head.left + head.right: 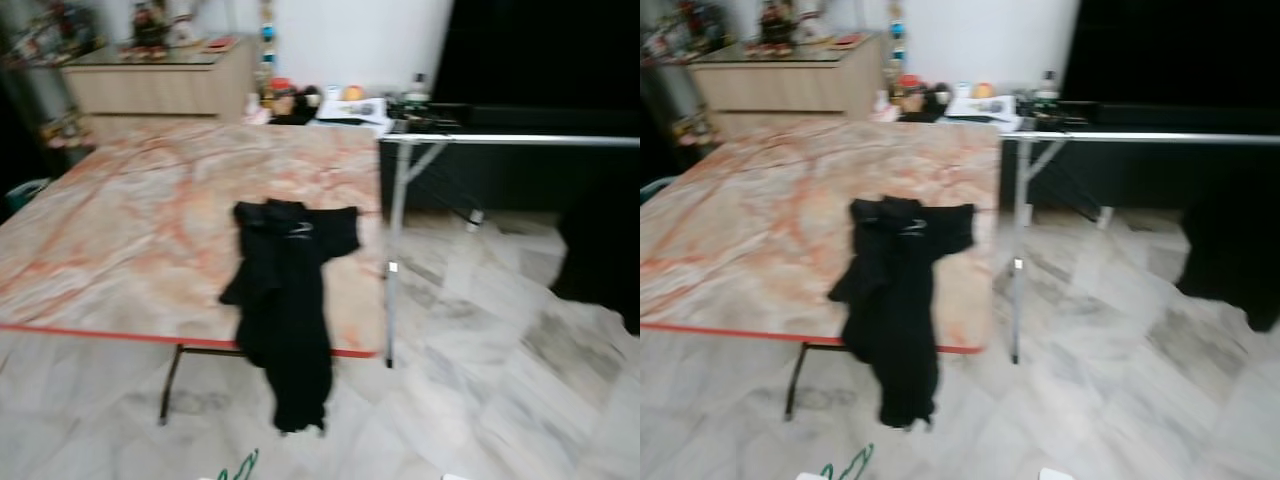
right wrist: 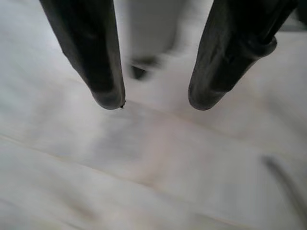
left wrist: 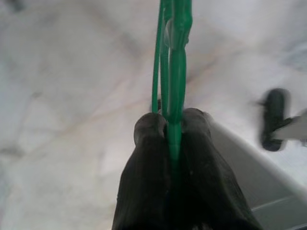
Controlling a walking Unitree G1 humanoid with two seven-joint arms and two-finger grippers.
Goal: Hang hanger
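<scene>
garment point(image 1: 285, 300) on table point(image 1: 130, 230), rack point(image 1: 500, 141) right

A black garment point(image 1: 895, 300) drapes over the marble table's point(image 1: 760, 220) near edge at centre — a green hanger point(image 1: 848, 465) tip at bottom.

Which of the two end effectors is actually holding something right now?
The left end effector: its fingers are pinched shut on the green hanger. The right end effector hangs open over the floor, nothing between its fingers.
</scene>
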